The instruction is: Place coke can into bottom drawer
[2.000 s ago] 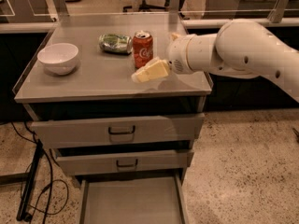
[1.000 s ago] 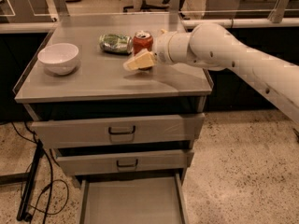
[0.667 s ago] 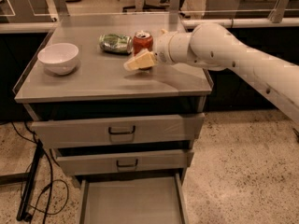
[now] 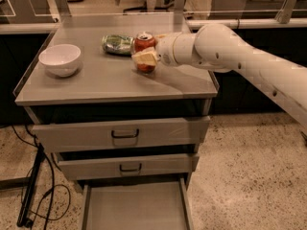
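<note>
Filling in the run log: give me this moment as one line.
gripper: at coke can on cabinet top | coke can: upright, not in drawer | bottom drawer: open

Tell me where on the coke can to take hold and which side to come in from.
Grip the coke can around its round side wall at mid-height, coming in level from the side away from the green can lying close beside it. It stands upright on the cabinet top, so that wall is free, and the gripper sits there, at the can's right, its fingers around it.
</note>
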Available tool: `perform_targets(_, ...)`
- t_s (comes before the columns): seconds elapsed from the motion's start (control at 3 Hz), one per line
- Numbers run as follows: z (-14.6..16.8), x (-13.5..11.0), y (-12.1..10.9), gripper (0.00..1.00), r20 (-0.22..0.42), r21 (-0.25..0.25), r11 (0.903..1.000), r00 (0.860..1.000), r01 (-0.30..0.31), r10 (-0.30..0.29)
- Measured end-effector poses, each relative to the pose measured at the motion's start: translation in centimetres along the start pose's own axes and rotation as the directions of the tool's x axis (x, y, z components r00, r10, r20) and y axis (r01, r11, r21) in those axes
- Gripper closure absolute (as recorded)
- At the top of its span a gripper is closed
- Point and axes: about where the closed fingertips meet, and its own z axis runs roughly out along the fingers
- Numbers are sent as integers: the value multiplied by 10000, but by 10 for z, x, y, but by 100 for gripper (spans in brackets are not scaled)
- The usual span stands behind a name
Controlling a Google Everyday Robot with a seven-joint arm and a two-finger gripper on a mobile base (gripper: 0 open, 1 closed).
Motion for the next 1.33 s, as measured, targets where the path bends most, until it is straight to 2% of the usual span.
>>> perform_targets(0.67,0,0,0,89,-2,-6,10000,10000,2,-2)
perform_targets(1.0,5,-1,5,100,-82,-169,9998,9999,60,-62)
perform_targets(1.33,2,-5,6,100,-136,-303,9995,9999,41,-45)
